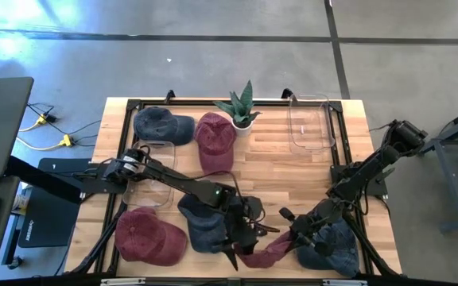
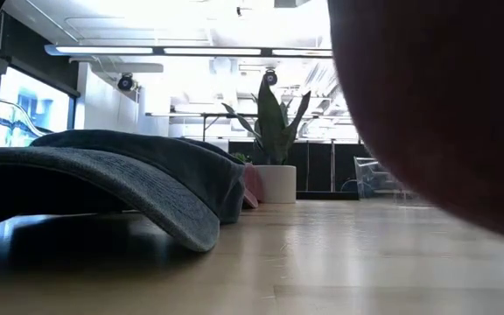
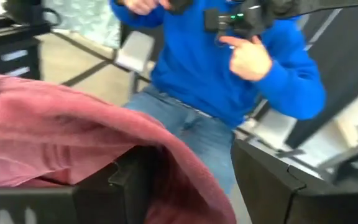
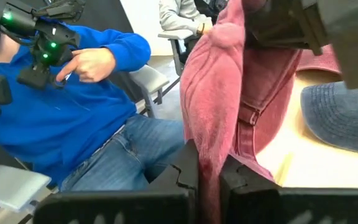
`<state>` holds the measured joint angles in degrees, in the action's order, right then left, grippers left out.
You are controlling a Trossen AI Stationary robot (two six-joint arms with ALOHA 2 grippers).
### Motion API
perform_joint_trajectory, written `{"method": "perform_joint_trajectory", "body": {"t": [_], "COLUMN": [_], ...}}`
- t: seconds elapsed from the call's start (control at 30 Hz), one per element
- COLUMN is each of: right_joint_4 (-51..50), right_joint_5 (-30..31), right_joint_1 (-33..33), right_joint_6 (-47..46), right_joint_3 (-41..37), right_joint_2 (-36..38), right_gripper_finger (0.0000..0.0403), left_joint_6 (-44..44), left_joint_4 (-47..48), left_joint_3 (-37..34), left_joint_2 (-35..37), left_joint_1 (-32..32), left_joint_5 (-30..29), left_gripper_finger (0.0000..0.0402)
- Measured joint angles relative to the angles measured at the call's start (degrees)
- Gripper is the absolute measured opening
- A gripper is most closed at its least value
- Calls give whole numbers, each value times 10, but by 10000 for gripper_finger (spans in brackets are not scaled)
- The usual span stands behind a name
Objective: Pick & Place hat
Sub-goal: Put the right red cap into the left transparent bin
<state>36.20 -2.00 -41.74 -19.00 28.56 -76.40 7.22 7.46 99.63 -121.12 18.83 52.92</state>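
At the table's 6 o'clock edge I see my right gripper [image 4: 209, 177] pinching the maroon hat [image 1: 265, 253], while my left gripper [image 1: 249, 232], at the hat's 9 o'clock, stands with fingers [image 3: 132, 180] spread around its fabric.

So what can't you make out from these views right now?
- High view: where the left gripper meets the red hat is too small to tell.
- Low view: a dark red mass right at the lens blocks the right half; neither gripper shows.
- Left wrist view: blurred, red fabric covers the table.
- Right wrist view: the right gripper pinches the hat; the rest is cut off.
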Motion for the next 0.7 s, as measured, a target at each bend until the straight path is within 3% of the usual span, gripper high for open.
{"method": "perform_joint_trajectory", "body": {"t": [0.2, 0.43, 0.7], "right_joint_4": [-4, -4, -4], "right_joint_5": [8, 16, 17], "right_joint_1": [1, 1, 1], "right_joint_6": [-4, -3, 0], "right_joint_3": [0, 0, 0], "right_joint_2": [0, 0, 0], "right_gripper_finger": [8, 8, 3], "left_joint_6": [-83, -184, -226], "left_joint_4": [-25, -64, -79], "left_joint_3": [-1, -1, -1], "left_joint_2": [0, 0, 0], "left_joint_1": [-20, -35, -22], "left_joint_5": [-99, -118, -240], "left_gripper_finger": [191, 191, 191]}}
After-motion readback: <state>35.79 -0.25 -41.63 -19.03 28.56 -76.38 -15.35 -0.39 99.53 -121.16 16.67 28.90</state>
